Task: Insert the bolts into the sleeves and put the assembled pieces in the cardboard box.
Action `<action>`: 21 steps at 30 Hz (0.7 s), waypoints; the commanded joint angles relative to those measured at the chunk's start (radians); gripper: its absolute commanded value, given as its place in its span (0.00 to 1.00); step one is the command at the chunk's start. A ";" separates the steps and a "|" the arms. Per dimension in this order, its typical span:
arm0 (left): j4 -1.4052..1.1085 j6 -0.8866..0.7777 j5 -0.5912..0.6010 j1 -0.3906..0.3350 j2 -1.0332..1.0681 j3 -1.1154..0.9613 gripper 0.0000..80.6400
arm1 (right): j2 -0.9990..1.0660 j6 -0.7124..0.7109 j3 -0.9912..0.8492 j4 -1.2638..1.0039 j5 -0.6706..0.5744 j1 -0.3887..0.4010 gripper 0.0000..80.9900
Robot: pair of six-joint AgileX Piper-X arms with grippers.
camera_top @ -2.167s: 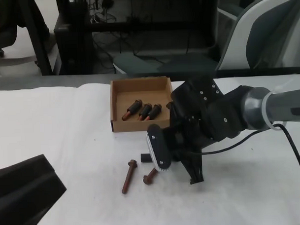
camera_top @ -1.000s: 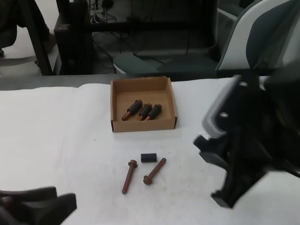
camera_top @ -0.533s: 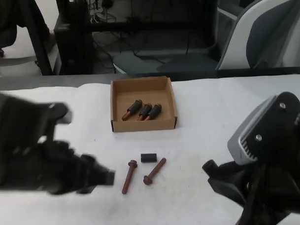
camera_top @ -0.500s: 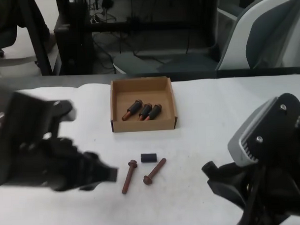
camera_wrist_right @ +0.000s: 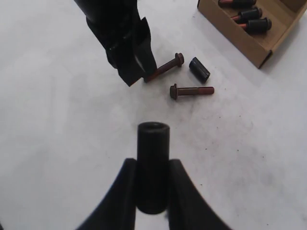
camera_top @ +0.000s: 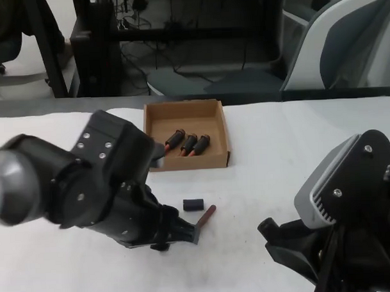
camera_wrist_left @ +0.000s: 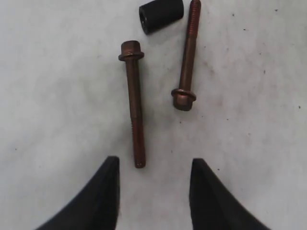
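My left gripper [camera_wrist_left: 153,165] hangs open just above the cloth, its fingers either side of the threaded end of a rusty bolt [camera_wrist_left: 134,103]. A second bolt [camera_wrist_left: 187,55] and a loose black sleeve [camera_wrist_left: 161,14] lie just beyond. In the high view the left arm [camera_top: 107,187] hides the first bolt; the loose sleeve [camera_top: 193,204] and the second bolt's tip [camera_top: 207,213] show beside it. My right gripper [camera_wrist_right: 152,165] is shut on another black sleeve [camera_wrist_right: 152,143], held off the table near the front right. The cardboard box [camera_top: 186,162] holds three assembled pieces [camera_top: 188,144].
White cloth covers the bench [camera_top: 278,149]. The right arm [camera_top: 342,224] fills the front right corner. The cloth is bare to the right of the box and along the far left. Chairs and dark frames stand behind the bench's back edge.
The right arm has drawn back from the bolts to the front right. The left arm swung in from the left and now sits over the bolts, covering one in the high view.
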 commanded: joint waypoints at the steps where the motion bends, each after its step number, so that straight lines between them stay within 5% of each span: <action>1: -0.002 0.003 -0.021 -0.002 0.034 -0.040 0.56 | -0.013 0.008 -0.002 -0.006 -0.017 0.001 0.01; 21: 0.002 0.053 -0.074 0.003 0.206 -0.166 0.56 | -0.013 0.008 -0.002 -0.006 -0.067 0.001 0.01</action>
